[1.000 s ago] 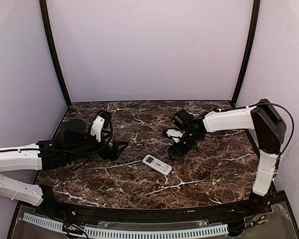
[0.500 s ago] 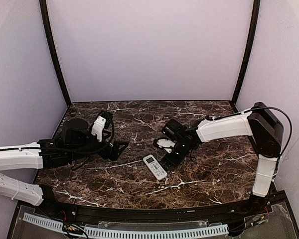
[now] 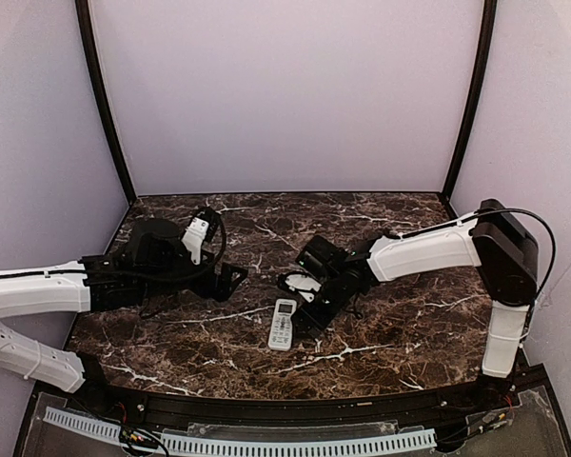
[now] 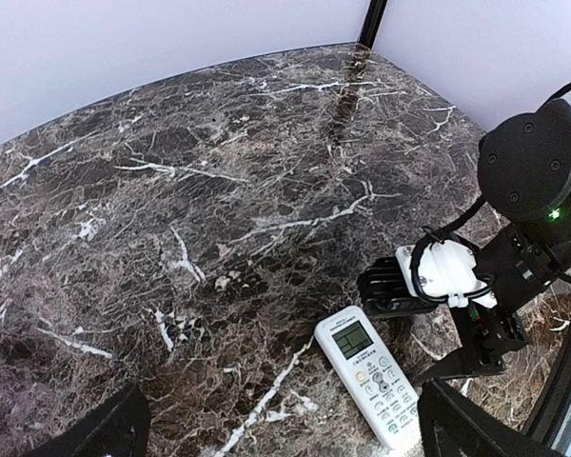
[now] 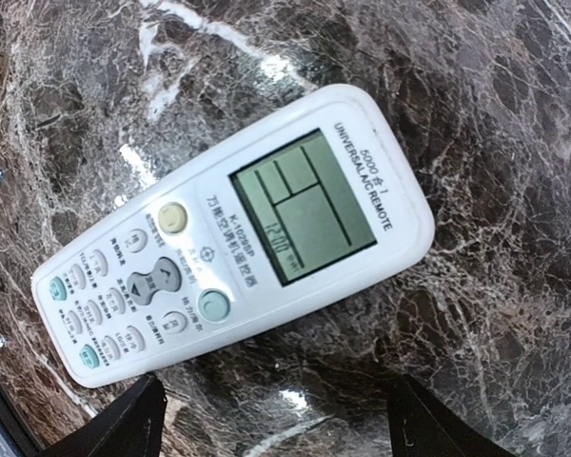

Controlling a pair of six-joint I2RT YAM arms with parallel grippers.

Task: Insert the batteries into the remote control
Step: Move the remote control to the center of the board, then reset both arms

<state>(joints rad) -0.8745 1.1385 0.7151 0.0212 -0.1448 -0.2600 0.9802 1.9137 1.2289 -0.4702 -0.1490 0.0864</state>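
Observation:
The remote control (image 3: 283, 325) lies face up on the marble table (image 3: 400, 324), its display window and buttons showing. It fills the right wrist view (image 5: 238, 238) and shows at the lower right of the left wrist view (image 4: 373, 371). My right gripper (image 3: 303, 312) is open and empty, low over the table right beside the remote's display end; its fingertips (image 5: 124, 424) straddle bare marble just short of the remote. My left gripper (image 3: 230, 281) is open and empty, to the left of the remote and apart from it. No batteries are in view.
The table's dark marble top is ringed by pale walls with black corner posts (image 3: 100, 90). The right arm's wrist and camera (image 4: 452, 276) hang just behind the remote. A black rail (image 3: 266, 411) runs along the near edge.
My right gripper has swept left and nearer, pushing the remote; the remote has turned from slanting to nearly lengthwise and slid left. My left arm has edged right.

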